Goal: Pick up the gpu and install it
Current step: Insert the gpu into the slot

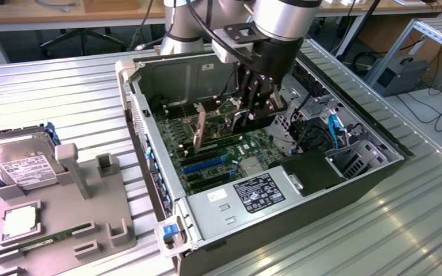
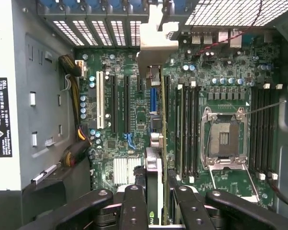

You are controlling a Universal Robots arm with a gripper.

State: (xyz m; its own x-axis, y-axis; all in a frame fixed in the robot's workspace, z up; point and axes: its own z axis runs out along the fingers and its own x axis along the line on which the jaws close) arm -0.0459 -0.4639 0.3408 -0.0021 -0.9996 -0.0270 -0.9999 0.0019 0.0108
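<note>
Ribbed metal tabletop (image 1: 60,98) | open computer case (image 1: 344,195) | claw (image 2: 158,191) clamped on gpu (image 2: 153,167), edge-on over motherboard (image 2: 230,184) slots | card faces hidden; contact with any slot hard to make out

— What is the table (image 1: 60,92) made of?
— Ribbed metal with a bright sheen. The case (image 1: 205,211) is duller grey sheet metal.
— And the gpu (image 2: 152,52)?
— A dark board with a pale bare-metal bracket. The motherboard (image 2: 134,115) is green and slightly glossy.
— The holder (image 1: 90,213)?
— Matt grey plastic. The drive (image 1: 21,164) is silvery metal with a white paper label. The gripper (image 2: 158,211) is matt black.
</note>
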